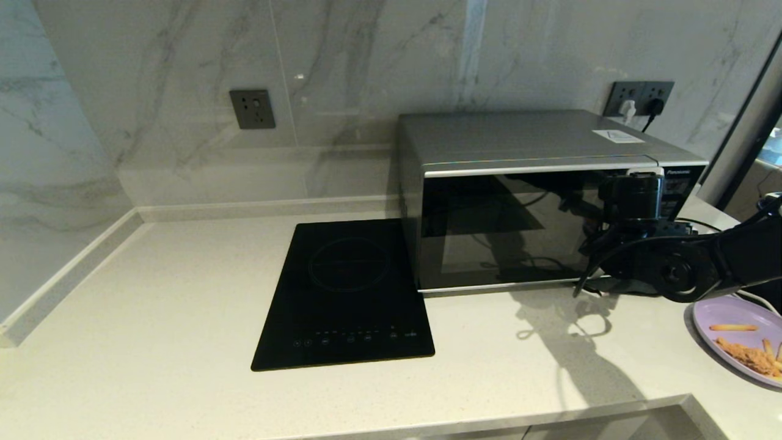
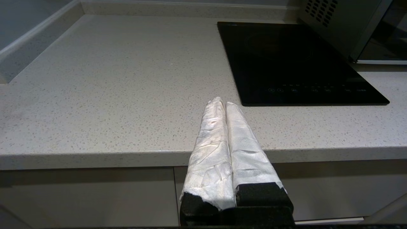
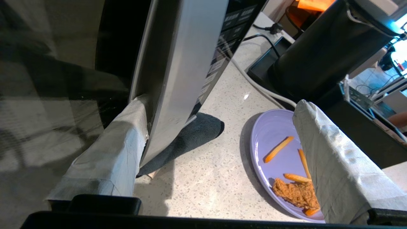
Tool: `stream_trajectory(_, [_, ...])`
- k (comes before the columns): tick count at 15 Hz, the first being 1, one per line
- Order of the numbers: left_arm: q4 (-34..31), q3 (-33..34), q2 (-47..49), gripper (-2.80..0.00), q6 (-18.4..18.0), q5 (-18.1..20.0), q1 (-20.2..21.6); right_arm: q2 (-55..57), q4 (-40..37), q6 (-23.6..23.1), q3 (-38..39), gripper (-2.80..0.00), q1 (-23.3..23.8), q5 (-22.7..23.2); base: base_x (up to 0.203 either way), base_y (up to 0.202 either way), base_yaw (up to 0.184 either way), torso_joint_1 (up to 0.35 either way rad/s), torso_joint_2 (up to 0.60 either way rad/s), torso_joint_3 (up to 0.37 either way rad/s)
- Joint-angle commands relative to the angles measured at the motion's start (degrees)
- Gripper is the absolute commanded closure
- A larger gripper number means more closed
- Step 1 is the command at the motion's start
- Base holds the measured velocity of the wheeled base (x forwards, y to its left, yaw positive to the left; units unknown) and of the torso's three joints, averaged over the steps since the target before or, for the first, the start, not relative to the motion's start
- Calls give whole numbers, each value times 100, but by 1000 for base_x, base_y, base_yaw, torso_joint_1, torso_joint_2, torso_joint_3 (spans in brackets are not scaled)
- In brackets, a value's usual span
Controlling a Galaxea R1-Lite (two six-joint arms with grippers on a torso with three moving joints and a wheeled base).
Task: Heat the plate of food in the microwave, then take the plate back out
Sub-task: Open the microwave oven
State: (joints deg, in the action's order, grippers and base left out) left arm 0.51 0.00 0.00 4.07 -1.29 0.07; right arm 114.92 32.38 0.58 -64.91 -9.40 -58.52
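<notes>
The silver microwave (image 1: pixel 537 201) stands at the back right of the counter with its dark glass door closed. My right gripper (image 3: pixel 221 105) is open at the door's right side. One wrapped finger (image 3: pixel 127 133) sits behind the curved silver handle (image 3: pixel 178 79), against the glass; the other finger (image 3: pixel 330 152) hangs over the plate. The lilac plate of food (image 1: pixel 739 336) lies on the counter right of the microwave, with fries and a breaded piece (image 3: pixel 295 192) on it. My left gripper (image 2: pixel 222 103) is shut and empty, parked off the counter's front edge.
A flat black induction hob (image 1: pixel 345 293) lies left of the microwave. A black appliance (image 3: pixel 318 54) with a white cord stands behind the plate. A dark grey pad (image 3: pixel 190 133) lies under the microwave's front corner. Wall sockets (image 1: pixel 638 98) are behind the microwave.
</notes>
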Motion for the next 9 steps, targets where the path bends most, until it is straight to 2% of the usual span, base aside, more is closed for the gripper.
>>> stream_trajectory(1, [2,0,9,0,6,-3,1,81,23,11,-21,-280,75,16,0,0,0,0,0,0])
stream_trajectory(2, [2,0,9,0,6,-3,1,102,33,21,-21,-280,87,17,0,0,0,0,0,0])
stream_trajectory(3, [2,0,9,0,6,-3,1,134,119,16,-35,0,87,17,0,0,0,0,0,0])
stream_trajectory(9, [2,0,9,0,6,-3,1,222,295,-2,-48,0,78,34,0,0,0,0,0,0])
